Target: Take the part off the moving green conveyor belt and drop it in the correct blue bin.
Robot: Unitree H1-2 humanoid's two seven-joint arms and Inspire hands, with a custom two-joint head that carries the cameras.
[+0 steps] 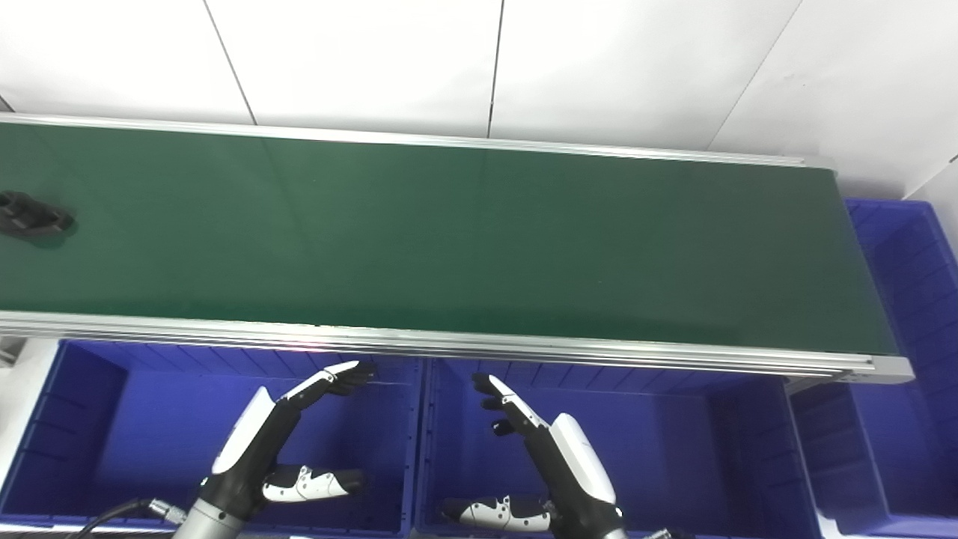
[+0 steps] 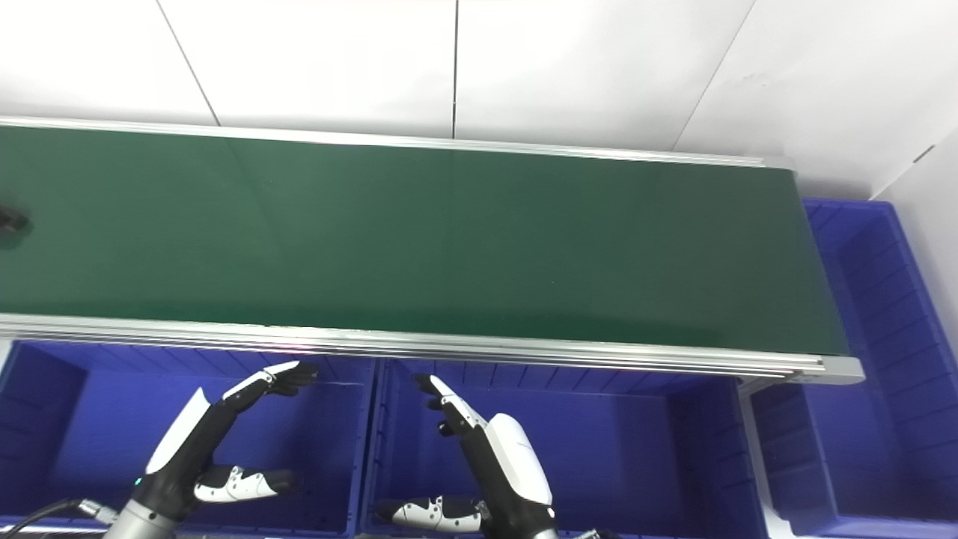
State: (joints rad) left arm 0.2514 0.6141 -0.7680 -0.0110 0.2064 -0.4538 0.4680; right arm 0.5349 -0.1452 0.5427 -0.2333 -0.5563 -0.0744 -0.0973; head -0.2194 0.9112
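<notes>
A small black part [image 1: 31, 215] lies on the green conveyor belt [image 1: 449, 239] at its far left end, half cut off by the picture edge in the right eye view. My left hand [image 1: 277, 442] hovers open over the left blue bin [image 1: 90, 419], below the belt's near rail, fingers stretched toward the belt. My right hand [image 1: 550, 449] hovers open over the middle blue bin [image 1: 673, 442], fingers also apart. Both hands hold nothing and are far from the part.
A silver rail [image 1: 449, 346] runs along the belt's near edge, above the bins. A third blue bin [image 1: 909, 359] stands past the belt's right end. White wall panels rise behind the belt.
</notes>
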